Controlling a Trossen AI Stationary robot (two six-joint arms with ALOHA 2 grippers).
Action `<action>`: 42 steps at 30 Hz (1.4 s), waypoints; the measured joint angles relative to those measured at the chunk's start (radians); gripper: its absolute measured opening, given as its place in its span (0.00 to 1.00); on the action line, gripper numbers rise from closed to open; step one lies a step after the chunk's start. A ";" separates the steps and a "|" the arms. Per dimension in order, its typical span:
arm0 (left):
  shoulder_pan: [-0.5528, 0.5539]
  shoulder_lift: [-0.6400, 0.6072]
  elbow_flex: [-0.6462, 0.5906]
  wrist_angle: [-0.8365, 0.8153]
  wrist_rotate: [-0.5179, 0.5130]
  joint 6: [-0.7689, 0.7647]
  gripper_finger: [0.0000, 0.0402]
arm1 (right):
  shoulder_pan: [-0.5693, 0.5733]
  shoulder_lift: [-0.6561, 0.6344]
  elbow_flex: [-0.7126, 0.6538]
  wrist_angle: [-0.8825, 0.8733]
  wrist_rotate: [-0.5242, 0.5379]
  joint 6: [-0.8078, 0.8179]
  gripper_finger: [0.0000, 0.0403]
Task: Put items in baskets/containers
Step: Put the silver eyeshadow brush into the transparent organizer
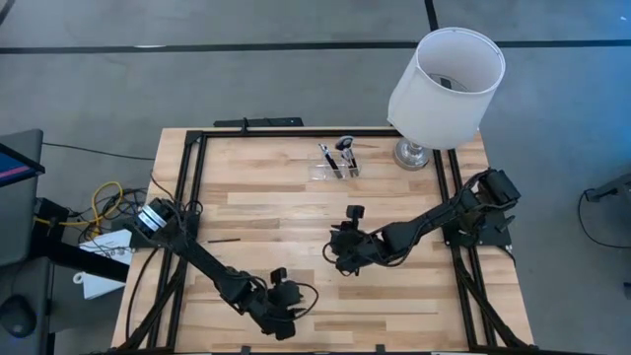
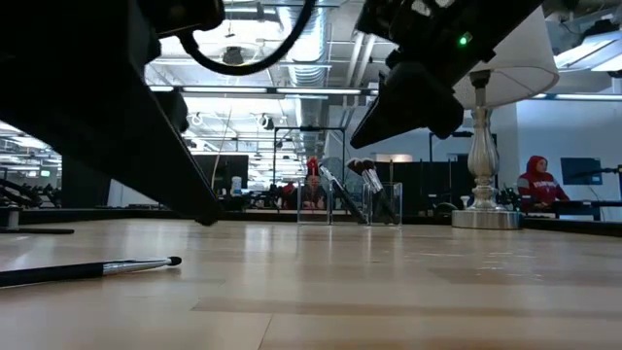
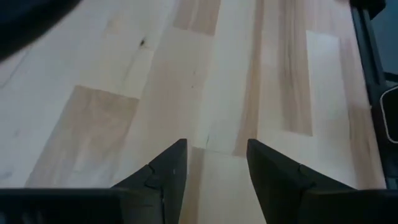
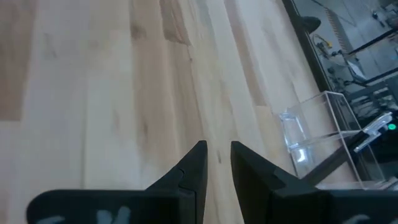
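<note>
A clear plastic organizer (image 1: 338, 166) stands near the table's far edge. It holds a few slim brushes (image 1: 343, 150) that lean upright inside it. The organizer (image 4: 329, 146) also shows in the right wrist view. One black-handled brush (image 1: 225, 239) lies flat on the wood toward the left, seen close in the low view (image 2: 92, 270). My left gripper (image 1: 288, 314) hovers near the table's near edge, open and empty (image 3: 216, 171). My right gripper (image 1: 336, 254) is over the table's middle, its fingers a narrow gap apart with nothing between them (image 4: 218, 165).
A lamp with a big white shade (image 1: 446, 84) stands on its silver base (image 1: 412, 153) at the far right corner, next to the organizer. Black frame rails (image 1: 193, 187) run along the table's sides. Bare wood (image 1: 286, 212) lies between the loose brush and the organizer.
</note>
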 joint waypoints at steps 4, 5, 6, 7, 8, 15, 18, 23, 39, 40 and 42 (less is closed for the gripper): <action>0.002 0.024 0.052 -0.076 -0.009 -0.079 0.41 | -0.012 0.000 0.000 -0.024 0.000 -0.033 0.16; 0.002 0.024 0.057 -0.111 -0.013 -0.111 0.41 | -0.012 0.000 0.000 -0.026 -0.001 -0.044 0.16; 0.003 0.024 0.059 -0.143 -0.015 -0.142 0.41 | -0.012 0.000 0.000 -0.028 -0.001 -0.050 0.16; 0.003 0.024 0.060 -0.175 -0.019 -0.177 0.41 | -0.012 0.000 0.000 -0.030 -0.001 -0.056 0.16; 0.003 0.024 0.060 -0.215 -0.028 -0.213 0.41 | -0.012 0.000 0.000 -0.032 -0.002 -0.061 0.16; 0.003 0.025 0.058 -0.320 -0.032 -0.338 0.41 | -0.019 0.000 0.000 -0.032 -0.003 -0.104 0.16; 0.003 0.025 0.056 -0.319 -0.029 -0.353 0.41 | -0.026 0.000 0.000 -0.032 -0.003 -0.104 0.16; 0.002 0.020 0.036 -0.314 0.001 -0.396 0.41 | -0.025 0.000 0.000 -0.036 -0.005 -0.091 0.16; -0.016 0.018 0.001 -0.319 0.086 -0.372 0.41 | -0.023 0.000 0.000 -0.052 -0.009 -0.025 0.16; -0.016 0.018 0.001 -0.319 0.086 -0.372 0.41 | -0.023 0.000 0.000 -0.052 -0.009 -0.024 0.16; -0.017 0.018 0.000 -0.320 0.086 -0.372 0.41 | -0.023 0.000 0.000 -0.052 -0.009 -0.024 0.16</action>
